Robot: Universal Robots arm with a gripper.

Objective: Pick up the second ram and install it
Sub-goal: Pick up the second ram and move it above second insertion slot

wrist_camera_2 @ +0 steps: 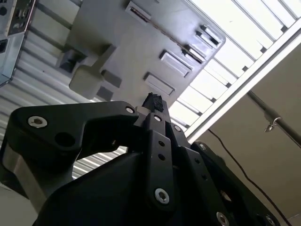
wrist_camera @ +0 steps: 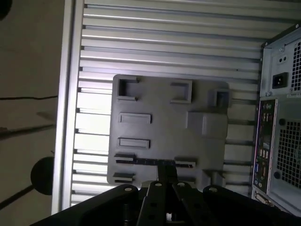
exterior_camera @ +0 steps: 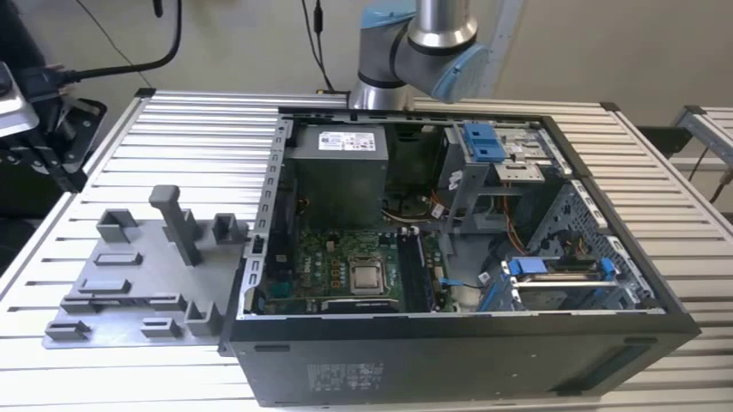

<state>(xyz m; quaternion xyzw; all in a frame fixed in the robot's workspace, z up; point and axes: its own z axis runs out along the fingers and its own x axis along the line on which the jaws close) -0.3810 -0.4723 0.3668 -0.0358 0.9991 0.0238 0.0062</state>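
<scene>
Item: second ram [wrist_camera: 141, 161], a long, thin, dark memory stick. We find it seated edge-up in the slotted holders along one side of the grey plastic fixture plate [wrist_camera: 169, 125]. We judge the holders are there to keep its upper edge free for pinching. Item: black open computer case [exterior_camera: 458, 360], just beside the plate on the exterior view's right, both resting on the ribbed aluminium table [exterior_camera: 172, 112]. Item: black linkage claw [wrist_camera: 168, 170], poised over the plate with its tip in line with the stick's middle. It is fully shut, and neither touches nor holds anything.
</scene>
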